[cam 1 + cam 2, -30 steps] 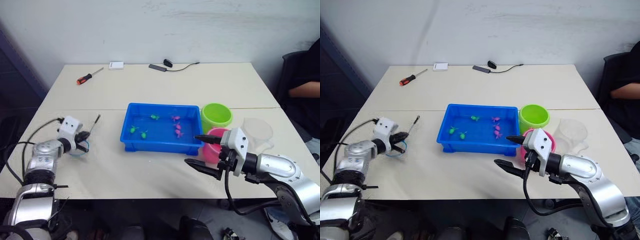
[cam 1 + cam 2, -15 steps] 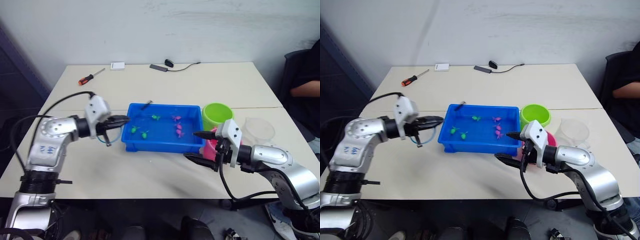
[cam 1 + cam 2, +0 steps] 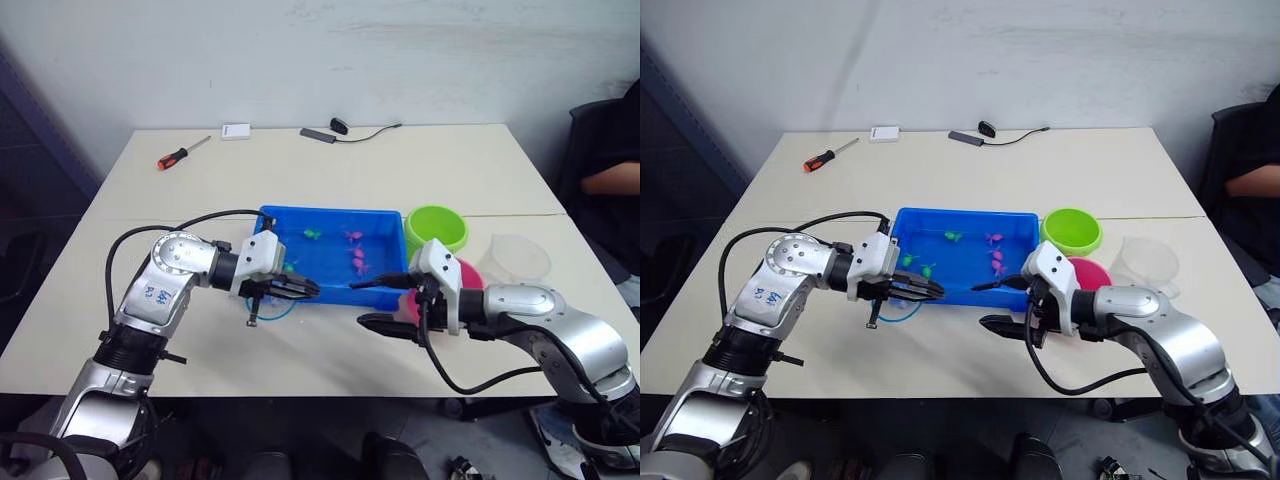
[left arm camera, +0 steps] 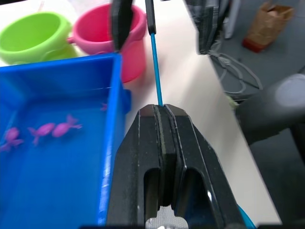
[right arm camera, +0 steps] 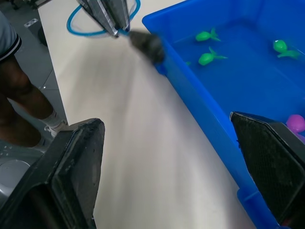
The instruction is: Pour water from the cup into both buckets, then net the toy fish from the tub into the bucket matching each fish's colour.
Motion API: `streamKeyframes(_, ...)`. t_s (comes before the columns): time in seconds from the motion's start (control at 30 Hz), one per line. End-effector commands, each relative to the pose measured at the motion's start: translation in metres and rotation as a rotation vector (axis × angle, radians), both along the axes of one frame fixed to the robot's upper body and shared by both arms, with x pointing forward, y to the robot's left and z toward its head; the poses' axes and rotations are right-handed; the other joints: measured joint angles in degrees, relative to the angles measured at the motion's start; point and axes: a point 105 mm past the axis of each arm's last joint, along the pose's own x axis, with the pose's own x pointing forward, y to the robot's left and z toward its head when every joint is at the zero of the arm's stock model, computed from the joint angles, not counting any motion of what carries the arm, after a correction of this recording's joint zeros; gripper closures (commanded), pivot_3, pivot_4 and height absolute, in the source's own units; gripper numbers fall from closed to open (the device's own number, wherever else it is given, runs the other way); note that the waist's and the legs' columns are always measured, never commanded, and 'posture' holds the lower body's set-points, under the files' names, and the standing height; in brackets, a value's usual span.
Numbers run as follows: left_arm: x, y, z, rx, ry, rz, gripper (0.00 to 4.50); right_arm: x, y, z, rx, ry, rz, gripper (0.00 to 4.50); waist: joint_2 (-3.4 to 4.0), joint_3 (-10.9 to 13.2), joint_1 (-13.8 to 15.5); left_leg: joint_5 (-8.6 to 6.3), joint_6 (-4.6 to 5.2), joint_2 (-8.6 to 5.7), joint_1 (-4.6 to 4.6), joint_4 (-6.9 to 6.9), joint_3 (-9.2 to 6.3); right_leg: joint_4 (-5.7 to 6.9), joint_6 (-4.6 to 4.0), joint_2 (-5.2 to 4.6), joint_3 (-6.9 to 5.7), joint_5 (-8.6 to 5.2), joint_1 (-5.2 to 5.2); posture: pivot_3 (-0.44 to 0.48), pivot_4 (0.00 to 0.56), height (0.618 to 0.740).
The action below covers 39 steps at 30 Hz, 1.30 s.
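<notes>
Table (image 3: 330, 170) first: we see bare top behind the tub and a strip of open room along the front edge where both arms work. Blue tub (image 3: 330, 215) sits mid-table with green and pink fish (image 3: 355, 255) in it. Green bucket (image 3: 436, 228) stands just beside the tub's right end, pink bucket (image 3: 470, 273) in front of it, and the clear cup (image 3: 518, 258) right of both, near the table's right edge. A red-handled screwdriver (image 3: 178, 154) lies at the far left corner, well apart.

Our left gripper (image 3: 300, 288) is at the tub's front wall, fingers pressed together and clamped on the net (image 5: 103, 22); its hoop hangs just outside the tub's front-left corner, and the thin stick runs rightward along the front wall. Our right gripper (image 3: 376, 302) hovers over the front strip, just right of the left one, fingers spread wide, holding nothing, the stick's dark tip at its upper finger. We judge the fish lie behind the net, over the tub's front rim, so the left arm is nearer; the hoop must clear that rim to dip in.
</notes>
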Motion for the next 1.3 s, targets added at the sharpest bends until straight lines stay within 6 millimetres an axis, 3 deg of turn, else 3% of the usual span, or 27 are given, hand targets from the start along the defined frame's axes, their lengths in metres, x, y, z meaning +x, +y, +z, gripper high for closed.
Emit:
streamKeyframes(0.03,-0.005,-0.007,-0.007,0.024,0.001,-0.084,4.48,-0.001,0.01,0.011,0.019,-0.027,0.041,0.0,0.03,0.0,0.0,0.0,0.0,0.0,0.0,0.03,0.0,0.0,0.0,0.0,0.0,0.0,0.0,0.0,0.15,0.74)
streamKeyframes(1.27,-0.001,-0.019,-0.014,0.019,0.009,-0.123,4.48,-0.013,0.017,0.019,0.023,-0.011,0.09,0.0,0.04,0.0,-0.1,-0.02,0.07,-0.01,-0.09,0.28,-0.1,0.1,0.06,-0.02,0.01,0.04,0.01,0.0,0.15,0.74)
streamKeyframes(1.3,-0.001,-0.02,-0.013,0.018,0.007,-0.123,4.5,-0.013,0.017,0.019,0.023,-0.009,0.089,0.52,0.04,0.0,-0.1,-0.02,0.07,-0.01,-0.09,0.28,-0.1,0.11,0.06,-0.01,0.01,0.04,0.01,0.0,0.15,0.74)
